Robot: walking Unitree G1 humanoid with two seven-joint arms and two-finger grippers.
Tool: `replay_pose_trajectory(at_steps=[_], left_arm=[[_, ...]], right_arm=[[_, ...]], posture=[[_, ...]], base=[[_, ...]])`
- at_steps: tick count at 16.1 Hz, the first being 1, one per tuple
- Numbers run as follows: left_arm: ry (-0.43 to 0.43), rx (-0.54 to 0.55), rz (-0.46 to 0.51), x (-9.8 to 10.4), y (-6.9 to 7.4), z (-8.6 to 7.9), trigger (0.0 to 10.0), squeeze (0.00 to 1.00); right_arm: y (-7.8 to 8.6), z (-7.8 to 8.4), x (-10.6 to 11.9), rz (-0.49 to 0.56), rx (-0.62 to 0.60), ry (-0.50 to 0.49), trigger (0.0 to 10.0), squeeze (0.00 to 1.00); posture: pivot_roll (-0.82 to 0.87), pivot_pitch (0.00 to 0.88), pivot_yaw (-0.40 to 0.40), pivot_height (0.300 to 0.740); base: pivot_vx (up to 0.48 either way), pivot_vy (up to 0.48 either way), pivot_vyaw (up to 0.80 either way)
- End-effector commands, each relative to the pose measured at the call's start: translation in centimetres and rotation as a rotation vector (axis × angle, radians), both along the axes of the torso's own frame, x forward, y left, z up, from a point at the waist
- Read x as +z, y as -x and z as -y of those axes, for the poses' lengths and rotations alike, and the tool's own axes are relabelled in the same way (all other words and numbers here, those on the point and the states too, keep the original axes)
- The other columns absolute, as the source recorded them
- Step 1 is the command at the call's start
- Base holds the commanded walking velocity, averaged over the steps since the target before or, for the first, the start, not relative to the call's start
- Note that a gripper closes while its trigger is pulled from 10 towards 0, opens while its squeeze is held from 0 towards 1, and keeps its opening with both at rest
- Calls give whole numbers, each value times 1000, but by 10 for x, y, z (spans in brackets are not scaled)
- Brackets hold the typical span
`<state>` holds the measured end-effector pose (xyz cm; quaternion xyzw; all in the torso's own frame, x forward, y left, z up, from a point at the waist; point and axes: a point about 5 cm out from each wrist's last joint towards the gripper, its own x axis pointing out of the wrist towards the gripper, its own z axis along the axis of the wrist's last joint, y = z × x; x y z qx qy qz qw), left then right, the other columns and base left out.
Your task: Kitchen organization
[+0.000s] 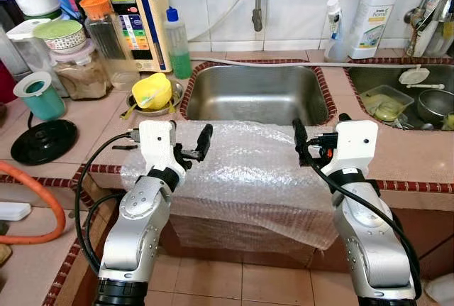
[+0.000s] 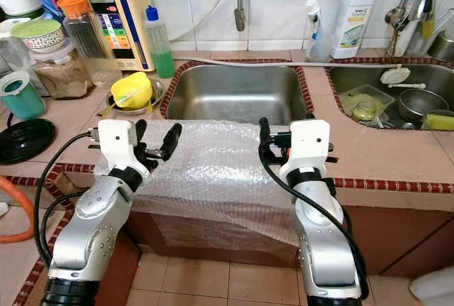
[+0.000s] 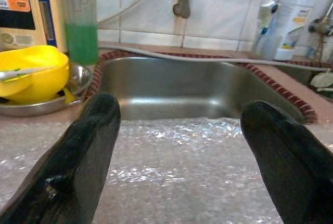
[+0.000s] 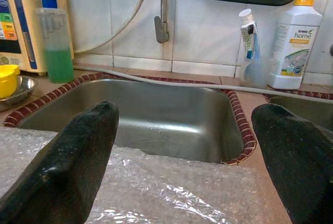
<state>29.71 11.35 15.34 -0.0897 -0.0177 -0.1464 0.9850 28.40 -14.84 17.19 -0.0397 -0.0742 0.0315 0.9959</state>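
A sheet of bubble wrap (image 1: 245, 171) lies over the near edge of the tiled tabletop (image 1: 418, 153), its far edge reaching the near rim of the steel sink (image 1: 255, 93) and its near part hanging down over the tabletop's front. The left tool (image 1: 188, 144) hovers over the sheet's left part, fingers (image 3: 78, 161) spread wide, holding nothing. The right tool (image 1: 319, 138) hovers at the sheet's right edge, likewise wide open and empty. Between the two tools the wrap is bare. Left of the sink, a yellow bowl (image 1: 151, 91) sits on a metal plate, with a green soap bottle (image 1: 177, 43) behind it. A second sink (image 1: 404, 100) to the right holds dishes.
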Motion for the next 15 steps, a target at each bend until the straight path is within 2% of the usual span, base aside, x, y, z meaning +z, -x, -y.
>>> replay_pose_trajectory(at_steps=[1,13,15], left_arm=[[5,-5,37,7,1,-2,10000,0],[12,-43,49,8,2,3,10000,0],[17,-30,45,7,2,2,10000,0]], right_arm=[[-1,-1,5,22,7,-9,10000,0],[0,0,7,30,9,4,10000,0],[0,0,7,30,11,4,10000,0]], posture=[[3,0,86,740],[-6,0,85,740],[-6,0,84,740]], base=[[0,0,0],[426,0,0],[178,0,0]])
